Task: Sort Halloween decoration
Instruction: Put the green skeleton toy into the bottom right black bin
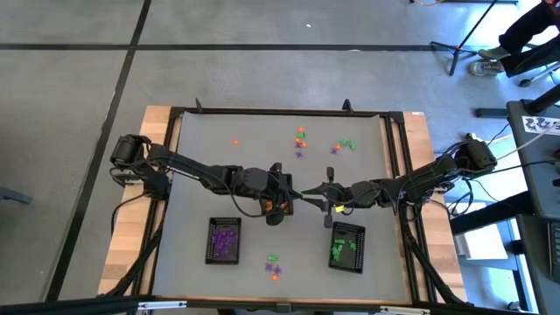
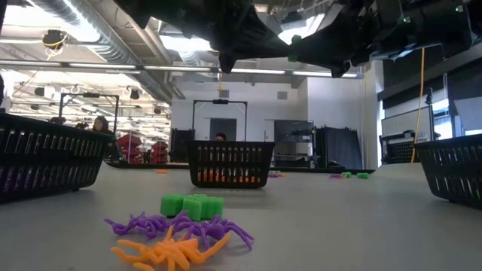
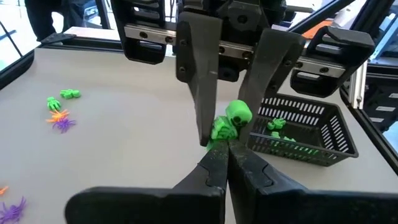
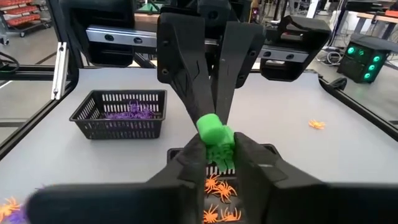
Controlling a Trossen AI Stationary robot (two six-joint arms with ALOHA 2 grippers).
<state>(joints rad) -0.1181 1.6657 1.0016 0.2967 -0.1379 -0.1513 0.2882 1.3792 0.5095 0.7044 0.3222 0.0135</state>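
Observation:
A small green figure-shaped trinket (image 3: pixel 229 121) hangs in the air between my two grippers, which meet nose to nose over the middle of the table. My left gripper (image 3: pixel 227 154) (image 1: pixel 294 192) comes in from the table's left and is shut on it. My right gripper (image 4: pixel 217 155) (image 1: pixel 318 194) comes from the right, its fingers on either side of the same trinket. Below them stands the black tray of orange trinkets (image 4: pixel 217 186). The purple tray (image 1: pixel 223 241) and green tray (image 1: pixel 347 246) sit toward the near edge. Loose trinkets (image 1: pixel 302 138) lie scattered at the far side. My left gripper pinches the green trinket's lower end (image 3: pixel 219 134) between its fingertips, coming in level from the table's left. The trinket is lifted clear. My right gripper has a finger (image 3: pixel 200 106) against each side of the trinket's body (image 4: pixel 221 149), level from the table's right, facing the left gripper.
A little pile of green, purple and orange trinkets (image 1: pixel 274 267) lies near the front edge between the two near trays; it shows large in the low view (image 2: pixel 181 229). More trinkets (image 1: pixel 346 144) and a lone orange one (image 1: pixel 236 142) lie toward the far edge.

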